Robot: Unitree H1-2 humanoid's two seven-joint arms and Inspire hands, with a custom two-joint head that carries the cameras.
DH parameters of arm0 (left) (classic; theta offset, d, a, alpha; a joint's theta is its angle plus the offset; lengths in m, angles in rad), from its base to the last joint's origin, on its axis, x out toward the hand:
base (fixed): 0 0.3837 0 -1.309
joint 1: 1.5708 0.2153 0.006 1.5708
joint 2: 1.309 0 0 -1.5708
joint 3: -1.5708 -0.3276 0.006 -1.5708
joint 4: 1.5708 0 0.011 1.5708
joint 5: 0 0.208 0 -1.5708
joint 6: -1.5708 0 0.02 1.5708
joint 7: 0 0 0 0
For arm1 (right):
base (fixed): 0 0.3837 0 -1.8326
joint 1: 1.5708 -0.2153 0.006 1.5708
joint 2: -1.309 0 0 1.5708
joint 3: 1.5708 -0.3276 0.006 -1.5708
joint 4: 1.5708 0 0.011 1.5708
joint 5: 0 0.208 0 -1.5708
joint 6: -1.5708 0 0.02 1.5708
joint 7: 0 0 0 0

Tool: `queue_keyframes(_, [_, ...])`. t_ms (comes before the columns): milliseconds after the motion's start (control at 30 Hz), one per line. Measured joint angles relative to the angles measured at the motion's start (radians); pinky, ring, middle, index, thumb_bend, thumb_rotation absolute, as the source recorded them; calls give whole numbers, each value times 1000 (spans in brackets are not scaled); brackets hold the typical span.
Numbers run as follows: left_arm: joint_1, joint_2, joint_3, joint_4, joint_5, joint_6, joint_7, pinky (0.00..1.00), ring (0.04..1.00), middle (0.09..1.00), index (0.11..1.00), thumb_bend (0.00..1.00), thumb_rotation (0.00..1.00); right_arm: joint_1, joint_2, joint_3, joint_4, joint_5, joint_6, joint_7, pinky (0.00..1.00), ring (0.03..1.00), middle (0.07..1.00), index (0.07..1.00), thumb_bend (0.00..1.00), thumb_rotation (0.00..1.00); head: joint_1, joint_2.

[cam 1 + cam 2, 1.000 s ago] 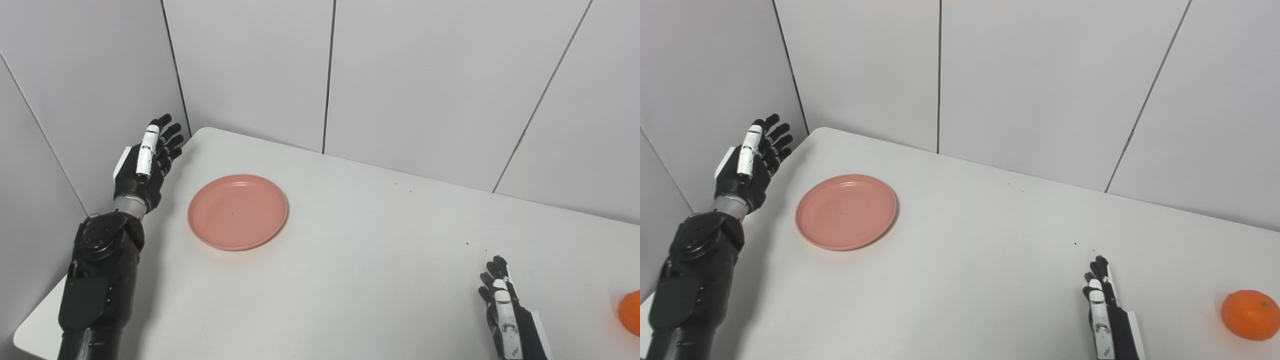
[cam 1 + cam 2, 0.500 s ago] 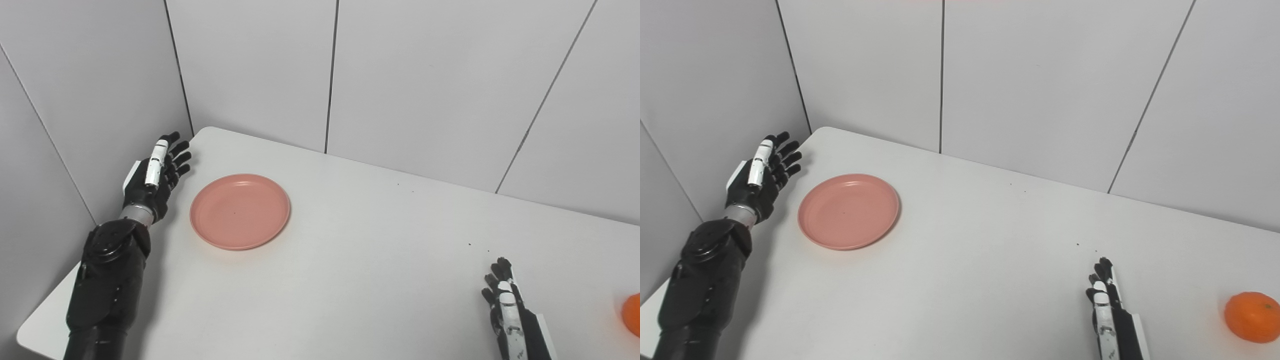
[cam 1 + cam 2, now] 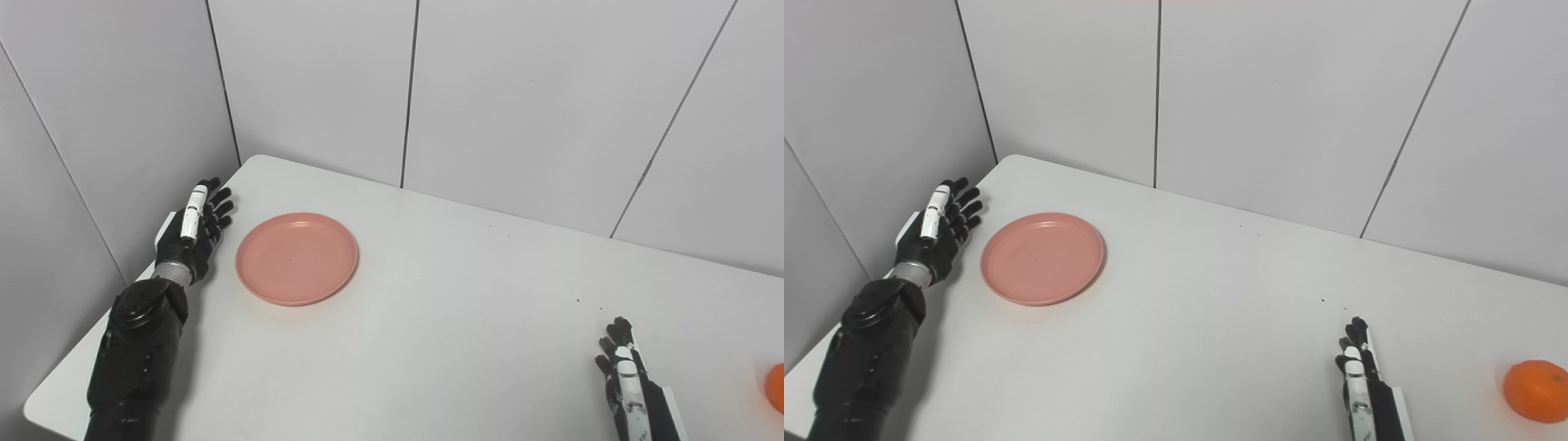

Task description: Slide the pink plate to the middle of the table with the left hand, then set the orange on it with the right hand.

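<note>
On the white table [image 3: 1213,318], walled by grey panels [image 3: 1274,110], lie pink plate [image 3: 1042,257] and orange [image 3: 1535,390]. Left hand [image 3: 937,229] empty beside plate, fingers spread; right hand [image 3: 1360,373] empty, fingers extended.

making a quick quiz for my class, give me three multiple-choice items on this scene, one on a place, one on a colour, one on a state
1. Where is the round pink plastic plate?
A. left part of the white table
B. table middle
C. beside the orange

2. What colour is the round fruit near the right edge?
A. green
B. orange
C. yellow

3. What is the left hand doing?
A. gripping the plate
B. holding the fruit
C. open, beside the plate

Answers: 1 A, the plate sits left, near the left hand. 2 B, its skin is plainly orange. 3 C, fingers spread, a gap to the rim.
</note>
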Motion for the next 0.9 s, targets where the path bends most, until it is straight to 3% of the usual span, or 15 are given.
queue_keyframes(367, [5, -3, 2, 52, -27, -48, -37, 993, 966, 959, 952, 298, 1000, 0, 1, -1, -8, 2, 18, -2, 1000, 1000, 1000, 1000, 75, 1000, 2, 2])
queue_keyframes(900, [-3, -3, -12, 157, -47, -152, -93, 947, 936, 933, 921, 336, 1000, 0, 0, -2, -9, 2, 22, -1, 1000, 998, 1000, 1000, 83, 1000, 0, 6])
